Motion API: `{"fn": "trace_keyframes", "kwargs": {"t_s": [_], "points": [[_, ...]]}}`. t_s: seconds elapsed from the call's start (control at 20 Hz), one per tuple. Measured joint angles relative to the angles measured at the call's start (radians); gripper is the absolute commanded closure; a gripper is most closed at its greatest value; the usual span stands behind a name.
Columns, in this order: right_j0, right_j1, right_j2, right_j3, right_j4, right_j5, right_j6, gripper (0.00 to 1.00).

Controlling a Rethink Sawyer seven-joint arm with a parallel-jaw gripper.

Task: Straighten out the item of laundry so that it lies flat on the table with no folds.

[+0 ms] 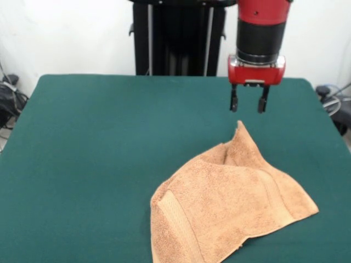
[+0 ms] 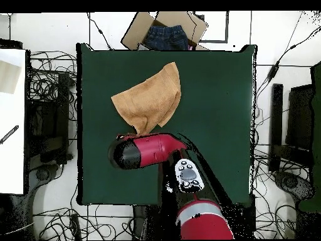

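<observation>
The orange-tan towel (image 1: 230, 211) lies crumpled on the green table (image 1: 98, 164), toward the near right in the front view. One corner of it stands up in a peak, and a fold runs across its middle; a woven border band shows along its left edge. My gripper (image 1: 248, 104) hangs open just above that raised peak, with nothing between its fingers. In the overhead view the towel (image 2: 150, 97) lies in the table's upper middle, and the red arm (image 2: 147, 150) covers its lower tip, hiding the gripper.
A cardboard box (image 2: 164, 30) with dark blue cloth inside sits off the table's top edge in the overhead view. Cables and black stands surround the table (image 2: 219, 125) on the floor. A white surface (image 2: 12, 119) stands to the left.
</observation>
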Motion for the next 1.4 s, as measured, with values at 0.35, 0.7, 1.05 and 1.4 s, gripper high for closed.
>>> {"fn": "trace_keyframes", "kwargs": {"t_s": [0.35,0.7,1.05,1.4], "points": [[0.028,0.052,0.000,-0.004,-0.006,-0.036,0.000,0.00],[0.024,0.111,0.000,-0.024,-0.006,-0.038,0.000,0.00],[-0.011,0.144,0.000,-0.031,-0.006,-0.038,0.000,0.00],[-0.036,0.167,0.000,-0.048,-0.006,-0.038,0.000,0.00]]}}
